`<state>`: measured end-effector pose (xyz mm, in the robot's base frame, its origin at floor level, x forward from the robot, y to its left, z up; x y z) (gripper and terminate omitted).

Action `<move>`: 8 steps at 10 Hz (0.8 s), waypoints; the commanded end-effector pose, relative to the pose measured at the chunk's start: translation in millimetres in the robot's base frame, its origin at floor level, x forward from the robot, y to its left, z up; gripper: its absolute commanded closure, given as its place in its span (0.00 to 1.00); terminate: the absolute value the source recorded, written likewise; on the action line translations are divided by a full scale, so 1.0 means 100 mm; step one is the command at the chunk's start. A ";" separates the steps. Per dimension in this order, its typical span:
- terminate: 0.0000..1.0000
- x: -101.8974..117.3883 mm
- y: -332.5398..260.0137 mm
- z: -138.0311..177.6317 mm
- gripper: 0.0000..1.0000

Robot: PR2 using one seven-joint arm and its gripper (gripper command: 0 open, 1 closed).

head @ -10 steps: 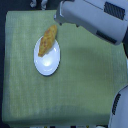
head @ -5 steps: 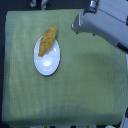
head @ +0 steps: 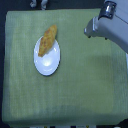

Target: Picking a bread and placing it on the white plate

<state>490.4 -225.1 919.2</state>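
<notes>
Small golden-orange bumpy bread [head: 48,40] lies across the upper rim of the round glossy white plate [head: 48,65], one end overhanging onto the green woven cloth [head: 85,90]. My gripper [head: 90,31] sits well apart at the exterior view's right; jaw state can't be told. Risk, I judge: the bread, perched on the rim, could roll off if the cloth gets nudged.

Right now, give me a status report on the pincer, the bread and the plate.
Pincer: visible at upper right. Bread lying on the white plate, overhanging its upper rim. Nothing in the way on the green cloth.
</notes>
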 end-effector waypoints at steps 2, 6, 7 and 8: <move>0.00 0.16 -0.78 0.01 0.00; 0.00 0.29 -0.90 -0.02 0.00; 0.00 0.32 -0.89 -0.05 0.00; 0.00 0.34 -0.88 -0.07 0.00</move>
<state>509.9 -311.3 918.6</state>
